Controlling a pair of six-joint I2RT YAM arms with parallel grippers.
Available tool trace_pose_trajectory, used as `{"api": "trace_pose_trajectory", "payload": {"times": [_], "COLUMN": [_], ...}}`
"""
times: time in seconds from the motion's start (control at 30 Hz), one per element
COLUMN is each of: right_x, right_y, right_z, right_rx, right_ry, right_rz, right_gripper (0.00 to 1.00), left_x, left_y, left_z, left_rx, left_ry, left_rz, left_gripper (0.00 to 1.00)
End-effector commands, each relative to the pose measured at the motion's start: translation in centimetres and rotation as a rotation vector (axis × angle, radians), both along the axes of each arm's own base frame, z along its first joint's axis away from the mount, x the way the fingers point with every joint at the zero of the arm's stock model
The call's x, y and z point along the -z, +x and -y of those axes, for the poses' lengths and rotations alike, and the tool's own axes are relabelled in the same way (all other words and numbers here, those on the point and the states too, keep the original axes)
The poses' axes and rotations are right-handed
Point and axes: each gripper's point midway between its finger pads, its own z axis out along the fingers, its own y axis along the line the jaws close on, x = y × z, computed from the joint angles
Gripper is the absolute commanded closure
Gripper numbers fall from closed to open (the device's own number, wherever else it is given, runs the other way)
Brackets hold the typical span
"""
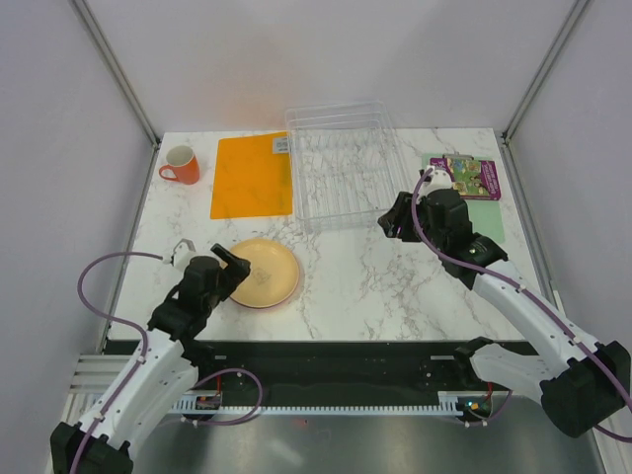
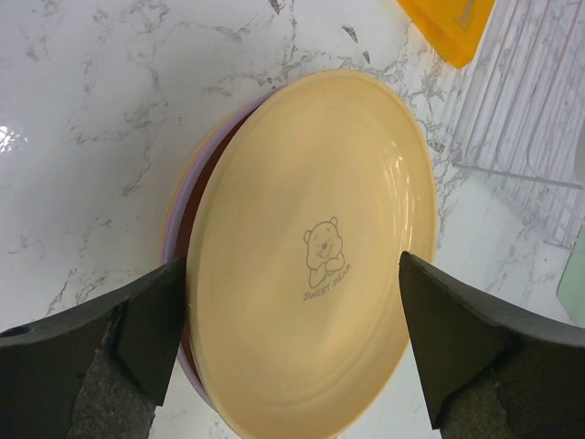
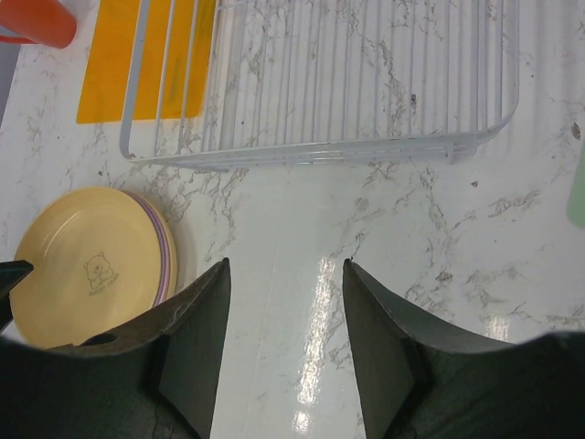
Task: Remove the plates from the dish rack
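The plates lie stacked on the table left of centre, the yellow-orange plate on top, with a bear print in the left wrist view. A purple rim and darker rims show beneath it. The stack also shows in the right wrist view. My left gripper is open, its fingers wide apart on either side of the top plate. The clear dish rack stands at the back centre with no plates in it. My right gripper is open and empty over bare table in front of the rack.
A red mug stands at the back left. A flat orange mat lies left of the rack. A colourful book lies on a pale green mat at the right. The rack's near wall is just ahead of the right fingers.
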Motion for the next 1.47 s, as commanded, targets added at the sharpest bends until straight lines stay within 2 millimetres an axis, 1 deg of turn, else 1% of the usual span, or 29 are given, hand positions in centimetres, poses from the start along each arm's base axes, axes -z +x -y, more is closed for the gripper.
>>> {"api": "trace_pose_trajectory", "payload": {"times": [0.0,0.03,0.07,0.13,0.23,0.27,0.33,0.37,0.4,0.43,0.5,0.53,0.6,0.63,0.67,0.7,0.73,0.8,0.83,0.9,0.93,0.97,1.07,1.13,1.27,1.3,1.33,1.43], "right_x": [0.1,0.0,0.0,0.0,0.4,0.5,1.0,1.2,1.2,1.3,1.2,1.0,0.7,0.4,0.4,0.0,0.2,0.1,0.6,0.8,1.3,1.3,1.1,0.6,-0.9,-0.9,-1.3,-1.7], "right_y": [0.2,0.1,0.2,0.1,0.3,0.3,0.3,0.3,0.3,0.3,0.3,0.4,0.4,0.5,0.5,0.4,0.6,0.6,0.9,1.0,0.9,0.9,0.6,0.3,-0.1,-0.2,-0.2,-0.4], "right_z": [-0.2,-0.1,0.1,0.1,0.3,0.4,0.6,0.6,0.6,0.7,0.9,1.0,1.2,1.5,1.8,2.1,3.1,4.2,5.2,6.8,7.6,8.8,11.0,11.6,12.5,12.9,13.0,13.7], "right_rx": [-0.006,-0.007,0.003,0.003,0.011,0.013,0.018,0.020,0.021,0.019,0.022,0.020,0.019,0.025,0.015,0.018,0.059,0.095,0.147,0.232,0.267,0.322,0.417,0.431,0.466,0.479,0.482,0.500], "right_ry": [0.003,0.003,0.001,-0.004,-0.021,-0.026,-0.039,-0.044,-0.046,-0.053,-0.060,-0.069,-0.087,-0.098,-0.134,-0.146,-0.181,-0.218,-0.249,-0.276,-0.294,-0.324,-0.373,-0.389,-0.393,-0.405,-0.413,-0.442], "right_rz": [0.010,0.013,0.016,0.017,0.013,0.008,-0.001,-0.004,-0.004,-0.003,0.005,0.012,0.028,0.038,0.051,0.067,0.074,0.098,0.107,0.117,0.112,0.121,0.155,0.185,0.244,0.250,0.269,0.300], "right_gripper": [0.41,0.40,0.40,0.39,0.38,0.38,0.37,0.36,0.36,0.34,0.33,0.32,0.25,0.19,0.13,0.06,0.03,0.02,0.02,0.02,0.02,0.02,0.02,0.02,0.02,0.02,0.02,0.02], "left_x": [-1.7,-0.8,-1.5,-2.0,-3.9,-5.4,-6.8,-8.0,-8.5,-9.7,-10.6,-11.4,-12.2,-13.0,-13.6,-14.3,-15.1,-16.3,-16.9,-17.9,-19.0,-19.6,-21.4,-22.3,-23.7,-23.8,-24.2,-24.3], "left_y": [1.3,0.6,0.8,0.6,0.9,1.1,1.2,1.3,1.3,1.4,1.5,1.5,1.8,1.9,2.0,2.5,2.5,3.0,3.0,3.1,3.3,3.4,3.8,4.0,4.5,4.5,4.5,4.7], "left_z": [0.1,-0.9,-1.0,-1.4,-1.8,-1.7,-2.0,-1.9,-2.0,-1.7,-1.4,-1.1,-0.5,0.5,1.0,1.9,2.7,3.1,3.4,3.5,3.5,3.5,3.8,4.0,3.6,3.5,3.3,2.6], "left_rx": [-0.008,-0.043,-0.049,-0.050,-0.050,-0.046,-0.032,-0.027,-0.010,0.008,0.040,0.058,0.105,0.169,0.240,0.289,0.341,0.384,0.407,0.434,0.436,0.439,0.461,0.468,0.467,0.468,0.461,0.446], "left_ry": [0.027,0.067,0.071,0.098,0.114,0.109,0.133,0.132,0.152,0.147,0.156,0.148,0.163,0.155,0.198,0.204,0.198,0.238,0.245,0.276,0.284,0.304,0.339,0.357,0.430,0.444,0.456,0.520], "left_rz": [-0.010,-0.067,-0.060,-0.058,-0.007,0.034,0.068,0.098,0.106,0.128,0.146,0.161,0.181,0.203,0.229,0.258,0.282,0.334,0.359,0.408,0.452,0.474,0.570,0.609,0.662,0.667,0.675,0.674], "left_gripper": [0.00,0.00,0.00,0.00,0.00,0.00,0.00,0.00,0.00,0.00,0.00,0.00,0.00,0.00,0.00,0.00,0.00,0.00,0.00,0.00,0.00,0.00,0.00,0.00,0.00,0.00,0.00,0.00]}}
